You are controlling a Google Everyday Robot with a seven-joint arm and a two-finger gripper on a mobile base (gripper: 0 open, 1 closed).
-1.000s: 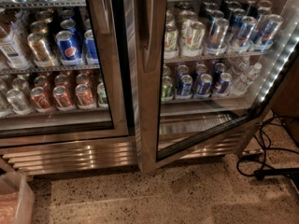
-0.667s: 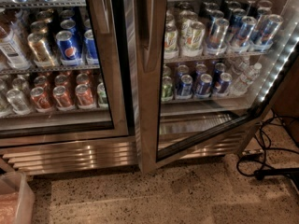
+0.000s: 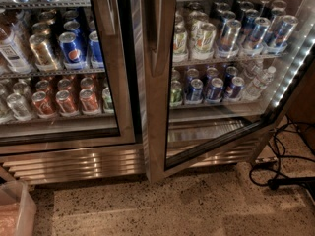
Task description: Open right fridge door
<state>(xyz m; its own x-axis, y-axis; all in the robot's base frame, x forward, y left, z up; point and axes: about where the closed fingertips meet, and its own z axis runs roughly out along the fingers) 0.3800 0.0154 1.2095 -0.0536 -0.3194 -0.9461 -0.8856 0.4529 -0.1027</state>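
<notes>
Steel-framed right fridge door (image 3: 156, 127) is swung partway open from its right-side hinge, with its bowed handle (image 3: 158, 38) edge poking out just beside the shut left door (image 3: 120, 97). The gripper is out of shot, so I can't tell its state.

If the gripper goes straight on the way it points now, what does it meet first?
Cannot say: the gripper is out of view, so its heading is unknown. The closest thing in the camera view is the right fridge door, ajar, its handle side swung outward.
</notes>
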